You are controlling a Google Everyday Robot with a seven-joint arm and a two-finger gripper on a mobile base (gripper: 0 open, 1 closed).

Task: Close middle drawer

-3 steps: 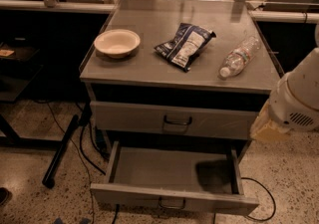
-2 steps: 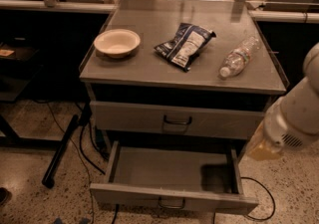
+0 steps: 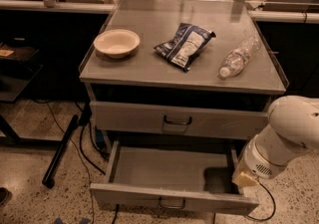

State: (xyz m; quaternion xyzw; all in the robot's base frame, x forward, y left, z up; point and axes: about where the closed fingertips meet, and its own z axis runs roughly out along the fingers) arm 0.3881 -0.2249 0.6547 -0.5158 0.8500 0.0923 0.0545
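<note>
The middle drawer (image 3: 169,199) is pulled out towards me below the cabinet top. It is a shallow grey tray with a low front panel and a small dark handle (image 3: 172,203), and the tray holds nothing. My white arm (image 3: 284,133) comes in from the right. My gripper (image 3: 245,178) hangs at its lower end, beside the drawer's right side near the front corner. Above the open drawer, a drawer with a taller front (image 3: 177,120) is closed.
On the cabinet top (image 3: 149,68) lie a cream bowl (image 3: 117,43), a dark chip bag (image 3: 184,45) and a clear plastic bottle (image 3: 239,57). A black pole (image 3: 62,148) and cables lie on the speckled floor at the left. Dark desks stand behind.
My arm has moved down and to the left, bringing the gripper closer to the open drawer's right side. The drawer has not moved.
</note>
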